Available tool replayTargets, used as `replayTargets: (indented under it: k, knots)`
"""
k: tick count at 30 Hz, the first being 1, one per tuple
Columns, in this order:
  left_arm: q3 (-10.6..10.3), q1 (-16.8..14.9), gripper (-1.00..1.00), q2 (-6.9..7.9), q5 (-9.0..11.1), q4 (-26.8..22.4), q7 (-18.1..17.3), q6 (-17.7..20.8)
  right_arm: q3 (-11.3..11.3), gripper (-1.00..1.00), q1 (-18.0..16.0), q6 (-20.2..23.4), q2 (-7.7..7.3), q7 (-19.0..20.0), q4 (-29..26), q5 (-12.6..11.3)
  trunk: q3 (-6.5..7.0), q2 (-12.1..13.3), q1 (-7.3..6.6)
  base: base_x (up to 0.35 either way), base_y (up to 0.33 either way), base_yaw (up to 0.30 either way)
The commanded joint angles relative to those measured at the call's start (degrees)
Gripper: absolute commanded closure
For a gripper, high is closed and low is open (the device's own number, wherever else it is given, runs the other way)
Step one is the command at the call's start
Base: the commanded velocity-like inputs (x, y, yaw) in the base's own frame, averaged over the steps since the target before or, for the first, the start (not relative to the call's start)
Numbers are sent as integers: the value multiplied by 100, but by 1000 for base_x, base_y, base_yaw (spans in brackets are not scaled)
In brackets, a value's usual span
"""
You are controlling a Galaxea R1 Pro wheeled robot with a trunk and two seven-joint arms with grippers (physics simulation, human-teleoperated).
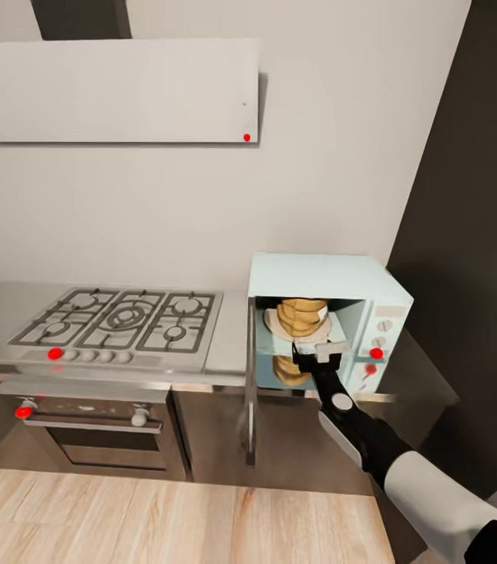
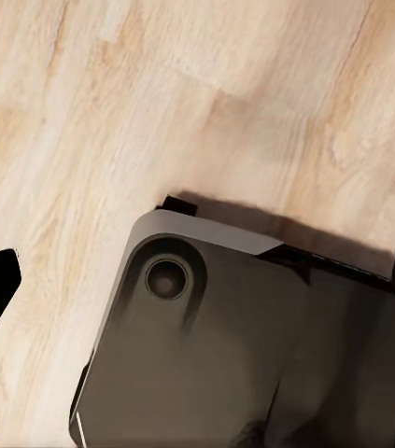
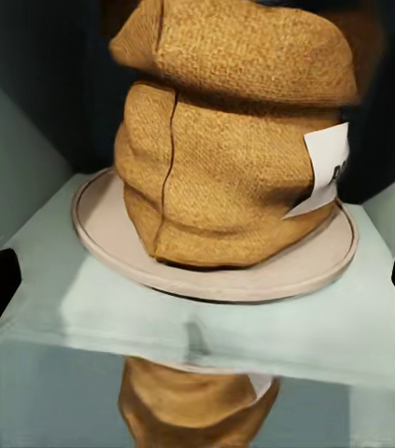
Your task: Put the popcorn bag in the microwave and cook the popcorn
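The pale blue microwave stands on the grey countertop with its door swung open, seen edge-on. Inside, the tan popcorn bag sits upright on a round turntable plate, with a white label on its side. Its reflection shows in the glossy cavity floor below. My right gripper hovers just in front of the cavity, open, its fingertips wide apart and clear of the bag. In the left wrist view my left gripper is open, pointing down at the wood floor.
A steel gas hob lies left of the microwave over a built-in oven. A white flat hood hangs above. A tall dark panel rises right of the microwave. My own dark base lies under the left gripper.
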Motion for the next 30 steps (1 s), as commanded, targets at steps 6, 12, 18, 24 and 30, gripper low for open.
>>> replayTargets:
  k: [6,12,18,24,30]
  knots:
    - [-11,-4,-100,-2,11,2,21,-18,31,-100,913,52,-462,-80,-1881,-59,-13,-13,0,-313,0,0]
    - [-14,-4,-100,-2,13,2,21,-18,-226,-100,2830,337,-1554,-461,-4393,-55,-13,-13,0,-36,0,0]
    - [-20,-46,-100,-2,14,0,32,-18,-757,-100,4499,282,-1715,-823,-4944,921,-13,-13,0,-1,0,0]
    - [-58,-222,-100,-2,-37,-264,52,-18,-801,-100,6078,-1095,-1678,-1133,-4847,1296,-13,-13,0,0,0,0]
    - [-271,-1176,-100,-335,-47,-2149,-5,56,-798,-100,6238,-1288,-1664,-1125,-4443,1303,-13,-13,0,0,0,0]
